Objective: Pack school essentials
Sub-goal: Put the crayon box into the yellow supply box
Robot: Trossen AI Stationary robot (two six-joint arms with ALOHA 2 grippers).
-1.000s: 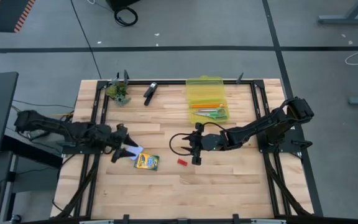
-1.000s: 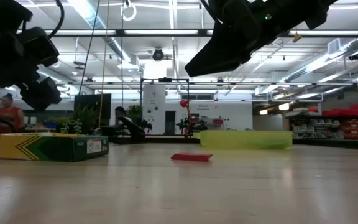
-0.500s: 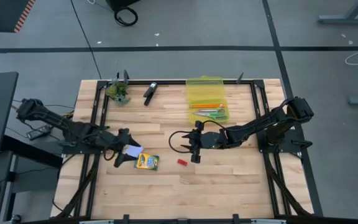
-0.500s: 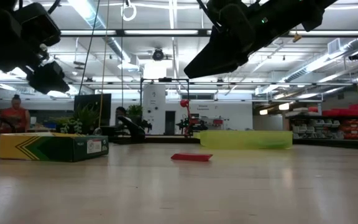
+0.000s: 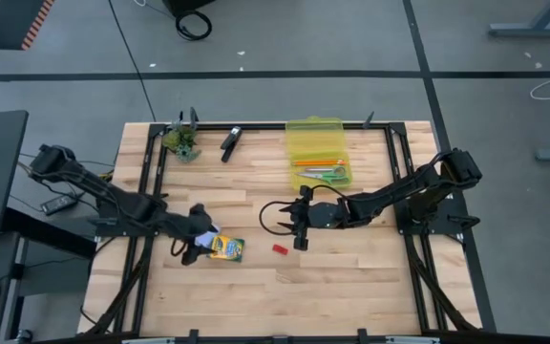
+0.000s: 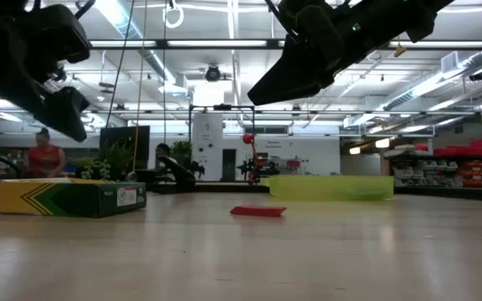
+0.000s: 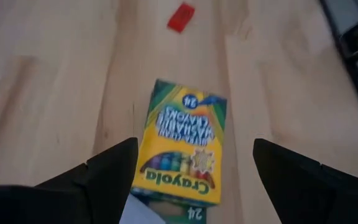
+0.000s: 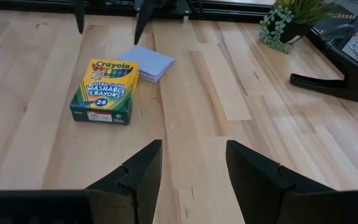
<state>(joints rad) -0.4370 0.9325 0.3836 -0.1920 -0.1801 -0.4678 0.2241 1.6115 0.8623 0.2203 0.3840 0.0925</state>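
The yellow-green crayon box (image 5: 225, 248) lies flat on the table, its left end overlapping the light-blue pad (image 5: 205, 232). My left gripper (image 5: 191, 248) hovers open above that end; in its wrist view the fingers stand either side of the crayon box (image 7: 182, 143) without touching. The tiny red piece (image 5: 279, 249) lies to the right of the box. My right gripper (image 5: 299, 227) is open and held above the table's middle. The green-handled scissors (image 5: 327, 175) and orange-red pencils (image 5: 315, 161) lie in a yellow translucent case (image 5: 317, 134). I do not see the purple pen.
A small potted plant (image 5: 183, 141) and a black clip-like object (image 5: 231, 141) sit near the far edge. A black cable loop (image 5: 275, 218) hangs at the right gripper. Bare wood stretches along the near edge. A person (image 6: 46, 157) stands in the room beyond.
My left gripper has moved toward the table's near edge and a little right, from above the light-blue pad to the crayon box's left end, staying open. The pad and the box have stayed where they were. The right arm has kept still.
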